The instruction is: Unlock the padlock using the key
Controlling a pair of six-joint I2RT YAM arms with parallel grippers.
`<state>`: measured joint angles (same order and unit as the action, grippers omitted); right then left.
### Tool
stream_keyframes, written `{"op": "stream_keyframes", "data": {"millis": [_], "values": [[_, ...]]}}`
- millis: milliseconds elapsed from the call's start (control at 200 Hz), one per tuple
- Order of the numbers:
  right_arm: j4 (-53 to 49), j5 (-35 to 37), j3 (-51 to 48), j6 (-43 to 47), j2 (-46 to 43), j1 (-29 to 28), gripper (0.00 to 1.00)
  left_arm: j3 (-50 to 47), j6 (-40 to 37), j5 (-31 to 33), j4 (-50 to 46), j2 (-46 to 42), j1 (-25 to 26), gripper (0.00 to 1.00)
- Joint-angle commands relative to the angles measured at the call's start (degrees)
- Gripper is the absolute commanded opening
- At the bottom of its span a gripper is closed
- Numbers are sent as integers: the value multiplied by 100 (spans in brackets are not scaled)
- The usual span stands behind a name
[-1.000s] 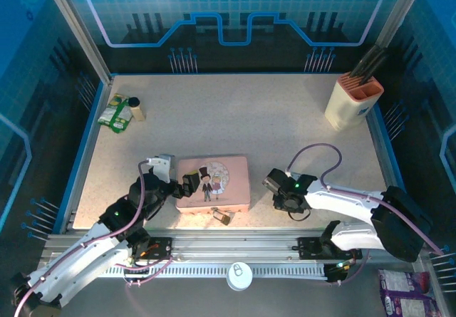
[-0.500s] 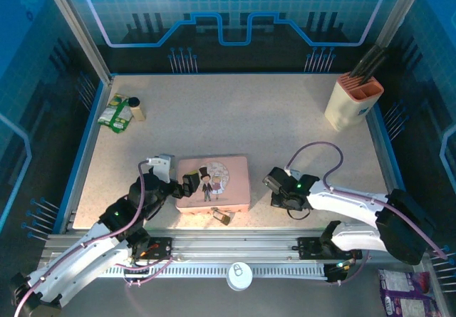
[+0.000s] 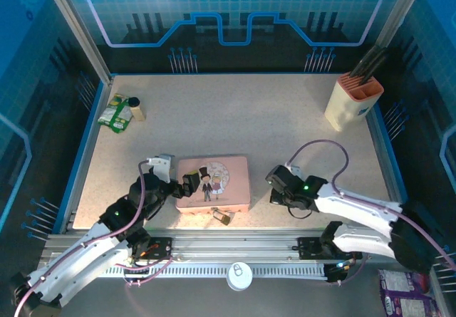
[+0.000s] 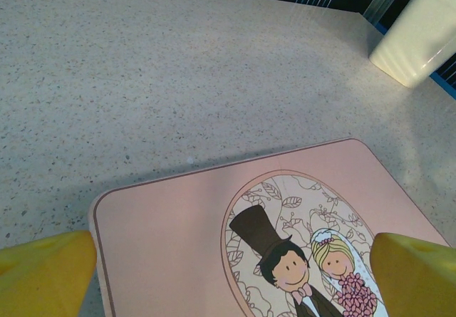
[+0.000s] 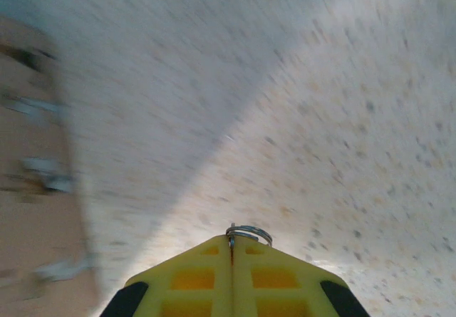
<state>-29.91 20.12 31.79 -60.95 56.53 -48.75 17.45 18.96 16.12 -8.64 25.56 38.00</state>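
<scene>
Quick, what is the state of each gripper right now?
Left gripper: wide open, at the pink tin.
Right gripper: closed on the key, its silvery ring poking out.

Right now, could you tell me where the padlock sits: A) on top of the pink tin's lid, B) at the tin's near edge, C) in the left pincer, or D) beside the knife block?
B: the padlock lies at the near edge of the pink tin.
</scene>
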Motion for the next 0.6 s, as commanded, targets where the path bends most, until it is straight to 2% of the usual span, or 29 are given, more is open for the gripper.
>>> {"op": "stream_keyframes", "data": {"millis": [0,120,320,595], "values": [[1367,432,-23,603,-840,-64,0,12,89,-286,464,129,34,99],[3246,391,-241,1246,-1075,-47,0,442,528,-962,765,576,41,99],[6414,194,-657,1562,-581,-68,0,1097,1323,-1946,1484,1622,128,93],[9083,-13,-918,1362,444,-182,0,1392,1806,-2091,2656,2457,549,82]]}}
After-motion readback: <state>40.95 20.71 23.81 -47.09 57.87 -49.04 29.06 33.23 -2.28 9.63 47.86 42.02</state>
